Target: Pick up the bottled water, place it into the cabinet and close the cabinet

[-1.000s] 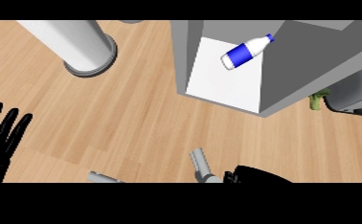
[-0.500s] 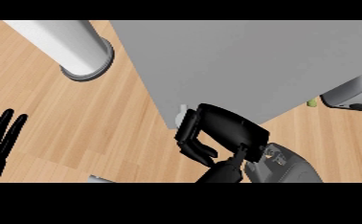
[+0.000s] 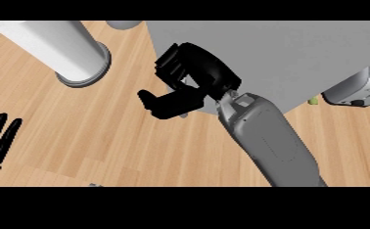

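Observation:
The grey cabinet (image 3: 289, 52) fills the upper right, and its flat grey door covers the front. The bottled water does not show anywhere. My right hand (image 3: 198, 74) lies against the door's left part, fingers relaxed along the panel and thumb (image 3: 155, 103) sticking out to the left over the wooden counter. It holds nothing. Its grey forearm (image 3: 267, 140) comes up from the lower right. Only the fingertips of my left hand (image 3: 7, 132) show at the left edge, straight and resting.
A white cylinder on a grey round base (image 3: 69, 52) stands at the upper left. A grey rounded object (image 3: 350, 88) and a small green thing (image 3: 313, 101) sit at the right edge. The wooden counter (image 3: 108, 140) spreads across the lower left.
One second ago the cabinet stood open with the bottle lying on its white shelf. The door now covers it, and my right hand has risen up and left along the door.

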You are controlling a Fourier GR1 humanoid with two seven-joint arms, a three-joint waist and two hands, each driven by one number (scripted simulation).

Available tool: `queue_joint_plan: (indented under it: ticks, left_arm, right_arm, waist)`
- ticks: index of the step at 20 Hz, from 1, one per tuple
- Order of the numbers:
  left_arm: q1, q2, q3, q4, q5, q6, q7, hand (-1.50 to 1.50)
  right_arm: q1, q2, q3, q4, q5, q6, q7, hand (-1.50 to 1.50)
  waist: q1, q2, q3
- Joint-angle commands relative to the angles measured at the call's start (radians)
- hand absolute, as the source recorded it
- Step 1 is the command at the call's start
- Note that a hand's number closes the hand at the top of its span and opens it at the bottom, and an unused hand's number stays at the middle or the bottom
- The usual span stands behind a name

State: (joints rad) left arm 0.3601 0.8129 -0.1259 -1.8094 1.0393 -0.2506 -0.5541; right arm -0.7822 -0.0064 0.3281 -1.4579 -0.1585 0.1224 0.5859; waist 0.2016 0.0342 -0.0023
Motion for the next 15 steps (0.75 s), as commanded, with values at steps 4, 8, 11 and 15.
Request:
queue_joint_plan:
  ticks: [4, 8, 11, 15]
  left_arm:
    - [0.028, -0.01, 0.018, 0.017, 0.01, -0.047, -0.026, -1.5]
    - [0.034, -0.012, 0.015, 0.004, 0.002, -0.025, -0.019, -1.5]
    - [0.045, -0.005, 0.036, -0.004, 0.017, -0.028, -0.022, -1.5]
    - [0.05, -0.014, 0.033, -0.012, 0.014, -0.02, -0.023, -1.5]
  right_arm:
    - [-0.189, 0.006, -0.084, 0.222, 0.027, -0.185, -0.111, 1.5]
    - [-0.214, 0.006, -0.111, 0.265, -0.021, -0.272, -0.126, -1.5]
    - [-0.242, 0.007, -0.104, 0.297, -0.095, -0.333, -0.146, -1.5]
    - [-0.309, 0.001, -0.066, 0.378, -0.159, -0.361, -0.185, -1.5]
  waist:
    - [-0.004, 0.003, -0.003]
    - [-0.025, 0.005, -0.001]
    - [-0.025, 0.001, 0.001]
    - [-0.04, 0.005, 0.0]
